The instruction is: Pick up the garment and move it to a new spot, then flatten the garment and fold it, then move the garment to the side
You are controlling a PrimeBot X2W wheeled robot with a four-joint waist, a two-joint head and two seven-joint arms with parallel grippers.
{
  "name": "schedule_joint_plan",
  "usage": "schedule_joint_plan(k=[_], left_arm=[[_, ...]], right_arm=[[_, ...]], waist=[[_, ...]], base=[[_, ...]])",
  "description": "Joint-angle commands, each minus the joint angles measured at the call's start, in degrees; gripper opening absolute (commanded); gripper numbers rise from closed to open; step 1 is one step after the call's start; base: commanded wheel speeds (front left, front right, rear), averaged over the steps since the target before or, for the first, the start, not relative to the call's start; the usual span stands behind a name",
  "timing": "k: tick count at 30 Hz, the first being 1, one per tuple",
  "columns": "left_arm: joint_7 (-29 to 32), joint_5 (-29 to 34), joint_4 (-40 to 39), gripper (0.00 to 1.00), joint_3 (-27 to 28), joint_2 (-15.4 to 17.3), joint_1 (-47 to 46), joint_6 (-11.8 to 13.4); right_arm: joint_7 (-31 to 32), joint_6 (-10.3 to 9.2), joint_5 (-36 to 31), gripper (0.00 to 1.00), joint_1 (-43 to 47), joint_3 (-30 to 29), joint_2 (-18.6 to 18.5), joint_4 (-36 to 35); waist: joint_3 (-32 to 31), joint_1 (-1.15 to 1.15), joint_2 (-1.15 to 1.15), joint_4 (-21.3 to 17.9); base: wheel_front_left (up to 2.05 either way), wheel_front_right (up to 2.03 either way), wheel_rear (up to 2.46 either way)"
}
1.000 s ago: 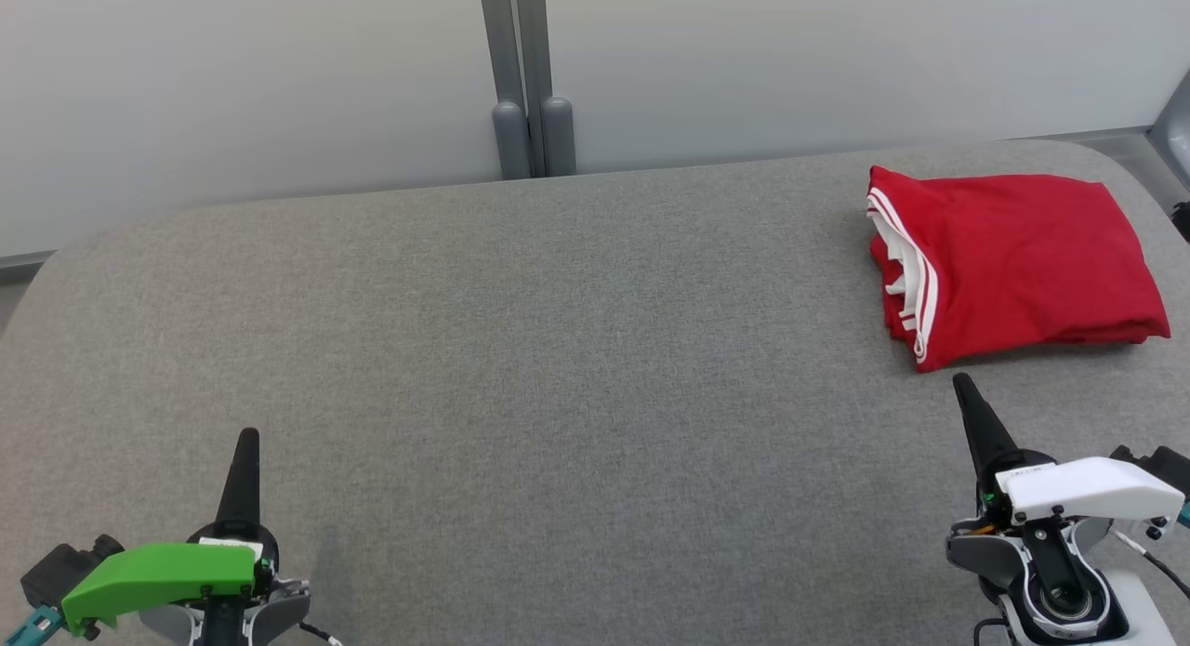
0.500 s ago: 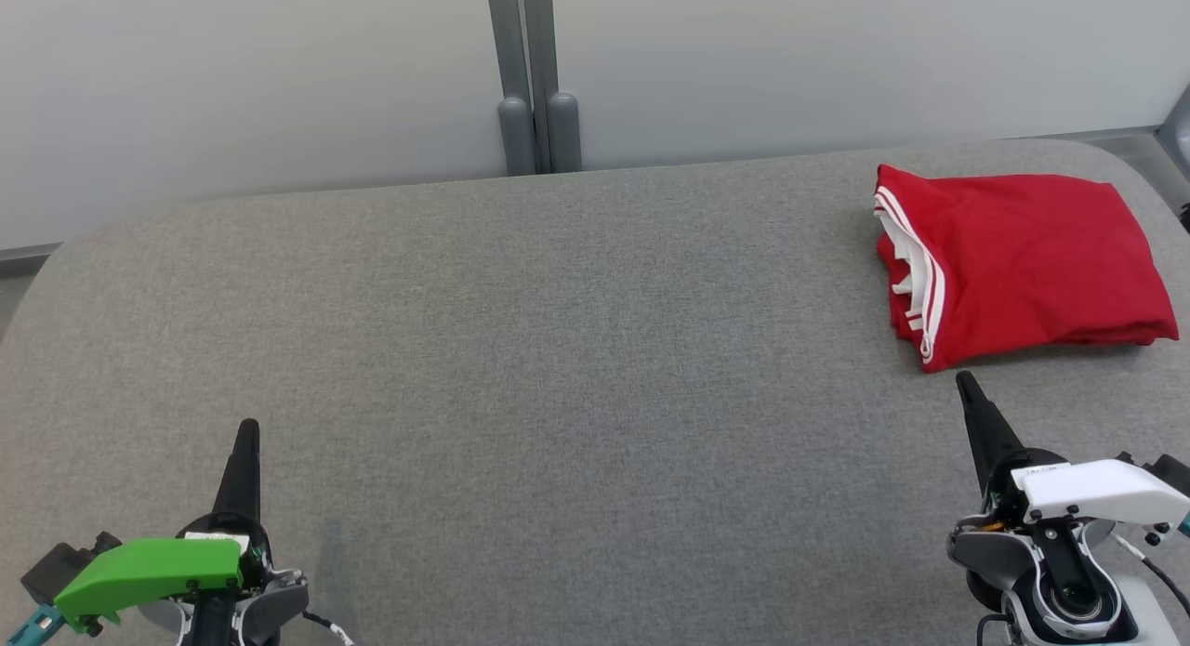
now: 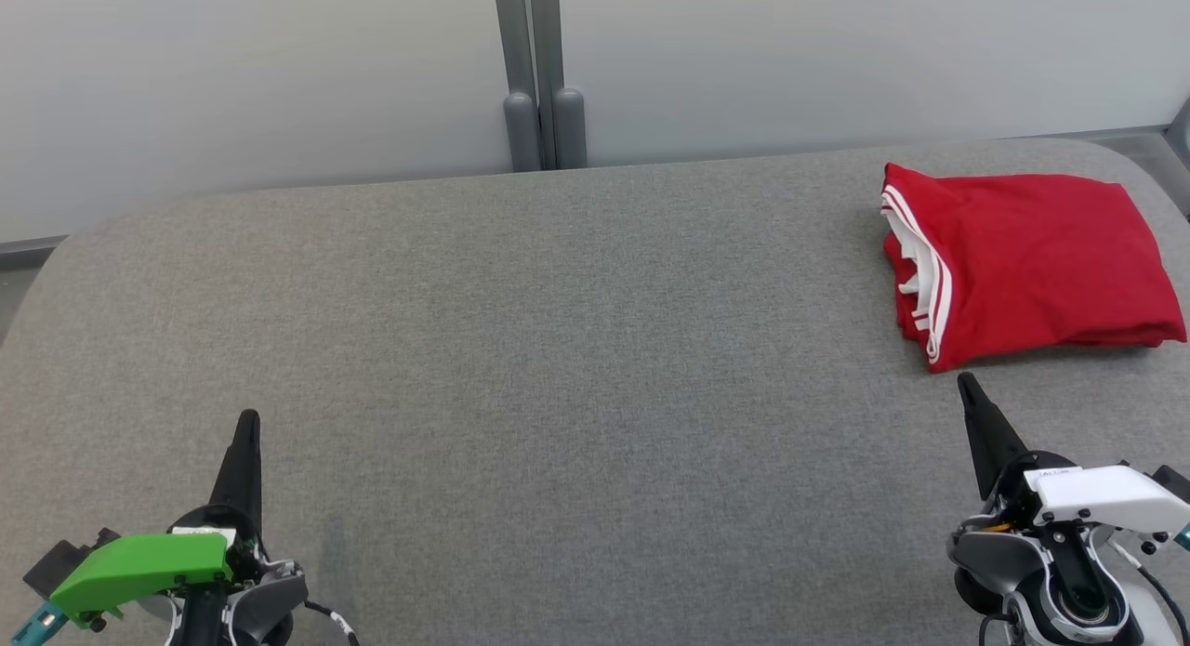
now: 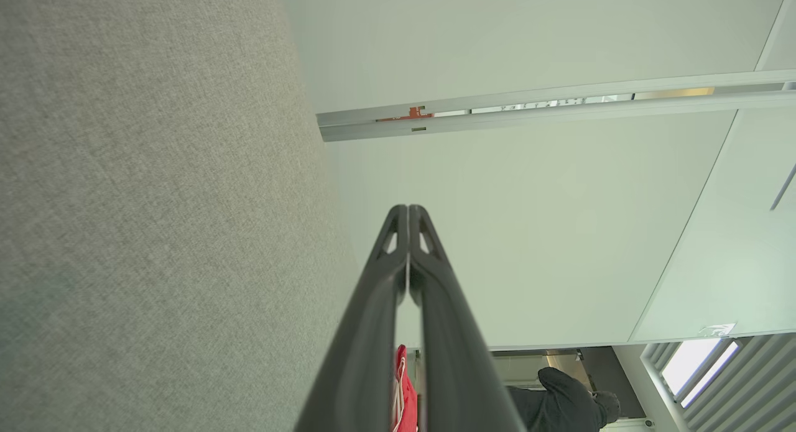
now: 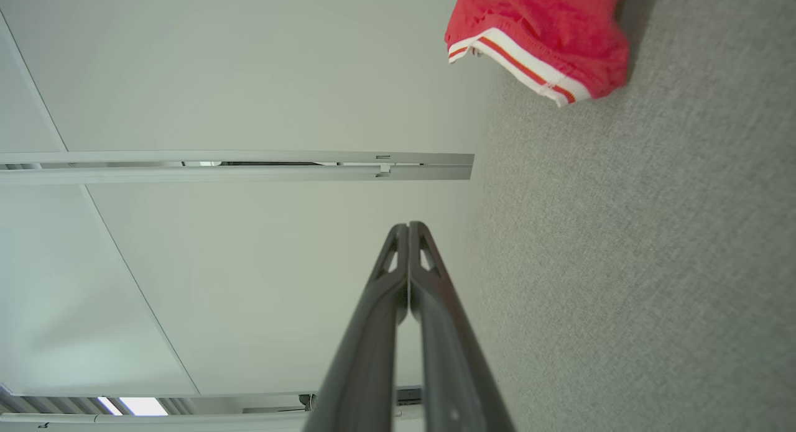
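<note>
though both pincers are closed and empty, the red white-striped garment lies folded.

A folded red garment with white stripes lies at the far right of the grey fabric-covered tabletop

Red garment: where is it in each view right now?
Head view: red garment far right, folded on the grey table.
Left wrist view: thin sliver at bottom centre.
Right wrist view: top edge, right of centre.
Shared landmark: grey wall post, in all three.
</note>
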Motion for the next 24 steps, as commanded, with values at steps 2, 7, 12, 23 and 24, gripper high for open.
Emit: schedule_joint_plan(k=[2, 7, 12, 23, 24], left_arm=[[0.4, -1.6, -0.4, 0.0, 0.3, 0.0, -1.1, -0.3], [0.9, -3.3, -0.5, 0.0, 0.4, -0.1, -1.2, -0.3], [0.9, -3.1, -0.5, 0.0, 0.4, -0.1, -1.0, -0.3], [0.9, -3.1, -0.5, 0.0, 0.4, -0.1, -1.0, -0.3], [0.9, -3.1, -0.5, 0.0, 0.4, -0.1, -1.0, -0.3]], right_arm=[[0.4, 0.02, 1.3, 0.0, 0.4, -0.3, 0.1, -0.5], [0.9, 0.01, 2.9, 0.0, 0.6, -0.7, 0.4, -0.7], [0.9, 0.01, 2.8, 0.0, 0.6, -0.7, 0.3, -0.7], [0.9, 0.02, 2.8, 0.0, 0.6, -0.7, 0.3, -0.7], [0.9, 0.01, 2.8, 0.0, 0.6, -0.7, 0.3, -0.7]], waist=[[0.1, 0.0, 0.0, 0.1], [0.2, 0.0, 0.0, 0.3], [0.2, 0.0, 0.0, 0.3], [0.2, 0.0, 0.0, 0.3], [0.2, 0.0, 0.0, 0.3]], base=[[0.0, 0.0, 0.0], [0.0, 0.0, 0.0], [0.0, 0.0, 0.0], [0.0, 0.0, 0.0], [0.0, 0.0, 0.0]])
